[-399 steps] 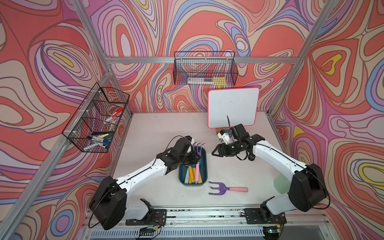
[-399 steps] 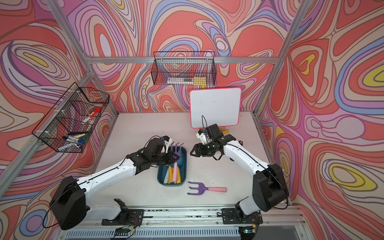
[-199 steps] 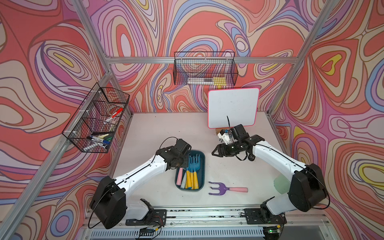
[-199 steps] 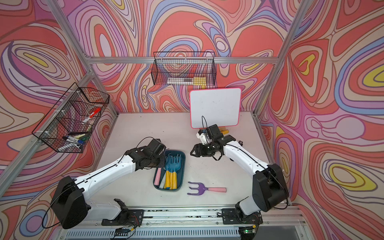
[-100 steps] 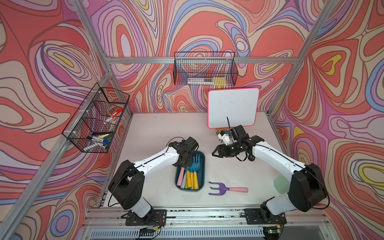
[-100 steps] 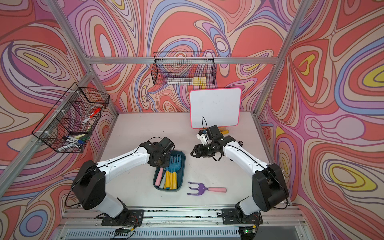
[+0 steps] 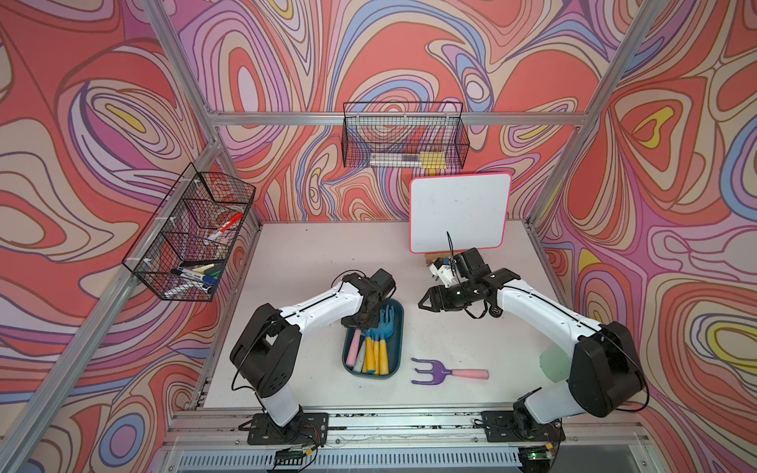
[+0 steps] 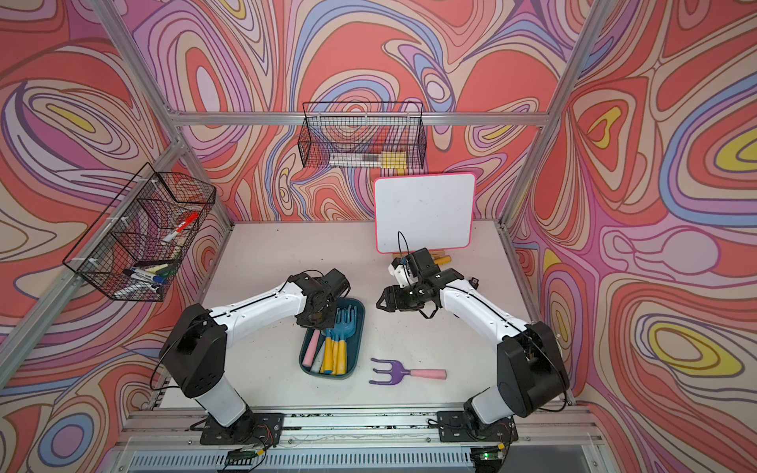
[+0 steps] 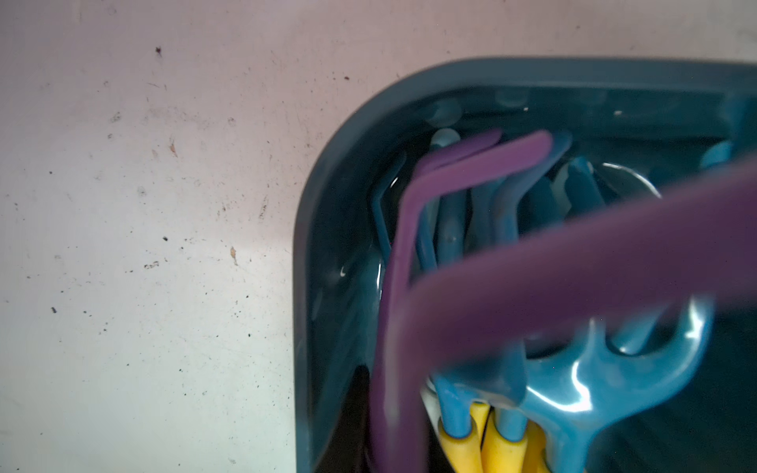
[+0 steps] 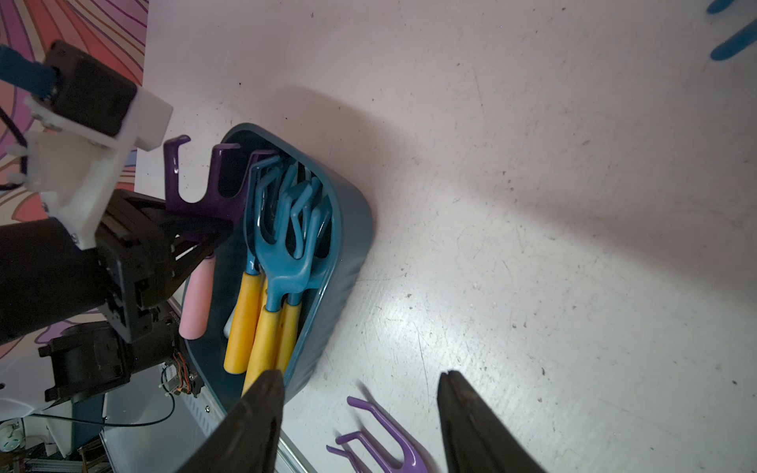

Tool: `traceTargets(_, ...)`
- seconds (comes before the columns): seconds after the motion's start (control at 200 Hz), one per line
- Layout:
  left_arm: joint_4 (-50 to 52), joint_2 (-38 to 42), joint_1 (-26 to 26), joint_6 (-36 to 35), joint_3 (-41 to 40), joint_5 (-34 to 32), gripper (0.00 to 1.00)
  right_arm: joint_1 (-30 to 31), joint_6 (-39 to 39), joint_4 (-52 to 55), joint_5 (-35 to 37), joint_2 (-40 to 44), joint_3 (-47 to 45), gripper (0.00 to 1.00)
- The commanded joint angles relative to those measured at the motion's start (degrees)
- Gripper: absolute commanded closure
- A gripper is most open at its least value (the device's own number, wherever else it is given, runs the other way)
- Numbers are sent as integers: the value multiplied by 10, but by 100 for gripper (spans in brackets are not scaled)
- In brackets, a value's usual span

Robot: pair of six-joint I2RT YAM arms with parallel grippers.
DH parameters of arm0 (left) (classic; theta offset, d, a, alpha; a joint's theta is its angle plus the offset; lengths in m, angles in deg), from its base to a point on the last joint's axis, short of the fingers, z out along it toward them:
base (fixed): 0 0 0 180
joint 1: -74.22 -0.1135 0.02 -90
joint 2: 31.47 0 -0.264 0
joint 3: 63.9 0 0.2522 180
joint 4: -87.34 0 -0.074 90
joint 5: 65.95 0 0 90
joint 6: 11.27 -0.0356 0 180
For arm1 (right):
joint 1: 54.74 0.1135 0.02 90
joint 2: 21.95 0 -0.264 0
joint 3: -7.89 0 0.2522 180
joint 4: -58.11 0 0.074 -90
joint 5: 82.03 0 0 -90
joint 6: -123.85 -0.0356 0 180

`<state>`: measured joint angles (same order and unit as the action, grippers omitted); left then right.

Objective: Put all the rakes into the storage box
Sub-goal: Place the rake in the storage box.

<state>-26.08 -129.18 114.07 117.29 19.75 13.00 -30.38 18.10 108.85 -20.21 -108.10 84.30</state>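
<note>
The storage box (image 7: 399, 327) (image 8: 361, 327) is a shallow dark teal tray near the table's front middle, holding several blue rakes with yellow handles (image 7: 381, 340) (image 10: 278, 262). My left gripper (image 7: 360, 321) (image 8: 315, 321) is over its far left corner, shut on the neck of a purple rake (image 10: 205, 184) (image 9: 532, 286). That rake's pink handle (image 10: 196, 299) lies inside the tray, and its tines are inside the far rim. A second purple rake with a pink handle (image 7: 448, 372) (image 8: 407, 373) lies on the table right of the tray. My right gripper (image 7: 424, 304) (image 10: 360, 379) hangs open to the tray's right, empty.
A white board with a pink rim (image 7: 458, 217) stands at the back right, a small wooden block (image 8: 442, 259) at its foot. Black wire baskets hang on the back wall (image 7: 403, 137) and the left wall (image 7: 192, 241), the left one holding markers. A pale green object (image 7: 555, 364) sits by the right arm's base.
My left arm has folded in and carried the gripper and purple rake a little left and down over the tray's far left corner. The right arm has not moved.
</note>
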Motion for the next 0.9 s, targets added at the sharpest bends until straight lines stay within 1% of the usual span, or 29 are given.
traceTargets(0.0, 46, -15, 12, 0, 23, -23, 71, 0, 2, -5, 8, 2, -6, 38)
traceTargets(0.075, 53, -24, 19, -2, 36, -27, 61, 0, 2, -6, 8, 1, -7, 38)
traceTargets(0.195, 66, -37, 33, -8, 59, -35, 52, 0, 2, -7, 12, 3, -10, 38)
traceTargets(0.235, 71, -39, 36, -9, 67, -38, 50, -1, 2, -8, 12, 4, -10, 38)
traceTargets(0.481, 74, -26, 44, -14, 100, -43, 50, 0, 2, -9, 16, 2, -11, 38)
traceTargets(0.896, 31, -53, 45, -19, 128, 0, 52, 0, 1, -10, 21, 9, -14, 38)
